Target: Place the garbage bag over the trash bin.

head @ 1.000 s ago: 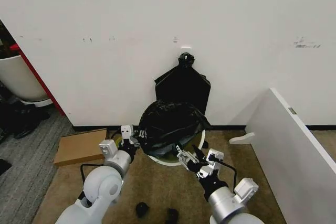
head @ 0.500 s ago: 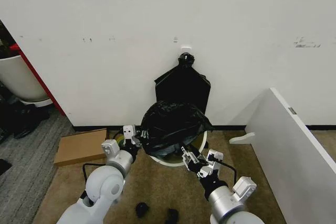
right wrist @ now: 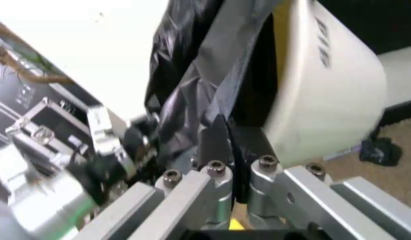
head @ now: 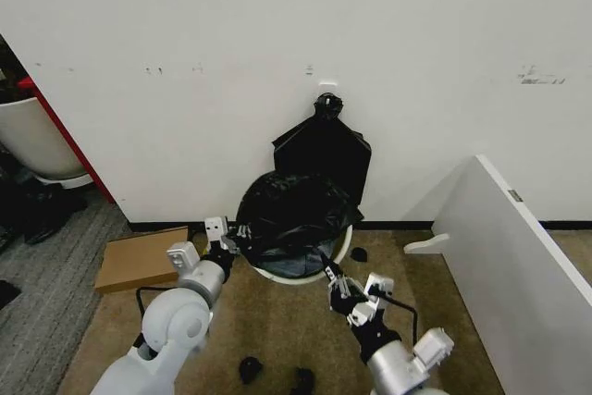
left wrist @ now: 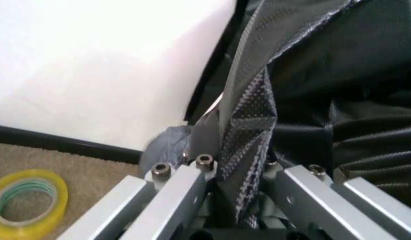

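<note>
Left gripper (head: 231, 239) and right gripper (head: 330, 277) each pinch garbage bag (head: 294, 210) film, clamped tight, beside trash bin (head: 294, 274) rim.

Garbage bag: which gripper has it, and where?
Both. Left gripper and right gripper each pinch the garbage bag at its edge, on opposite sides of the trash bin.

The garbage bag (head: 291, 219) is glossy black, with grey sheen along its creases. Under it, the trash bin (head: 298, 270) is cream-white. At twelve o'clock hangs a matte black bundle (head: 323, 150) on the white wall (head: 277, 43). At nine o'clock lies tan cardboard (head: 139, 258). The tape roll (left wrist: 27, 202) looks yellow, perhaps green-cored.
</note>
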`<state>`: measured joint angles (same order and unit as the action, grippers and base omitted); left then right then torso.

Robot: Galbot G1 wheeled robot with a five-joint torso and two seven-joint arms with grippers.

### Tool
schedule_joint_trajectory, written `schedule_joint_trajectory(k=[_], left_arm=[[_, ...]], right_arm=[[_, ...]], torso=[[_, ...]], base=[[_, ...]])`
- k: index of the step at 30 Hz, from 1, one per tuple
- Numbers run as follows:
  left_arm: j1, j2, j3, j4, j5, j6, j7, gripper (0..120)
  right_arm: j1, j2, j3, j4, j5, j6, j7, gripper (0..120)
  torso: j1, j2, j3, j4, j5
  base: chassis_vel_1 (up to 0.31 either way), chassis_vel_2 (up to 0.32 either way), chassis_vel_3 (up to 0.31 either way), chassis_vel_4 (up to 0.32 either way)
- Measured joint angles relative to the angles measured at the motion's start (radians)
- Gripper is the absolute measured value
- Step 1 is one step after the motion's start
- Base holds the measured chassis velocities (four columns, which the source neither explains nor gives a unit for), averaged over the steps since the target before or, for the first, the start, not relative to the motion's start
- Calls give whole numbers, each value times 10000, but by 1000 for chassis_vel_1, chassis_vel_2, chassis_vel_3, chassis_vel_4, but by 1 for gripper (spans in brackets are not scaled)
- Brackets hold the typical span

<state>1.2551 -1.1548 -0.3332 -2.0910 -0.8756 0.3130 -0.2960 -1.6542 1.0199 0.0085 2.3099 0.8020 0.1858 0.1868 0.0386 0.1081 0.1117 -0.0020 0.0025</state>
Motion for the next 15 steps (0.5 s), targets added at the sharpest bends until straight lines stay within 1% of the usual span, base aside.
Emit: schedule_joint_trajectory(k=[4, 8, 13, 15], left_arm=[[-47, -15, -256, -81, -413, 11, -51, 0], [-66, -26, -461, -245, -798, 168, -107, 0], [-32, -17, -814, -681, -1615, 658, -319, 0], [17, -1, -917, -901, -1913, 1018, -469, 0]], right_arm=[[-358, -24, -50, -465, -524, 269, -317, 0], [-350, 29, -66, -972, -967, 344, -335, 0], [25, 83, 46, -2068, -2045, 478, -471, 0], [273, 141, 171, -2438, -2413, 590, -575, 0]], torso=[[0, 0, 0, -1, 0], [0, 0, 0, 0, 0], [0, 0, 0, -1, 1], [0, 0, 0, 1, 0]], base=[[0, 0, 0, 0], [0, 0, 0, 0], [0, 0, 0, 0], [0, 0, 0, 0]])
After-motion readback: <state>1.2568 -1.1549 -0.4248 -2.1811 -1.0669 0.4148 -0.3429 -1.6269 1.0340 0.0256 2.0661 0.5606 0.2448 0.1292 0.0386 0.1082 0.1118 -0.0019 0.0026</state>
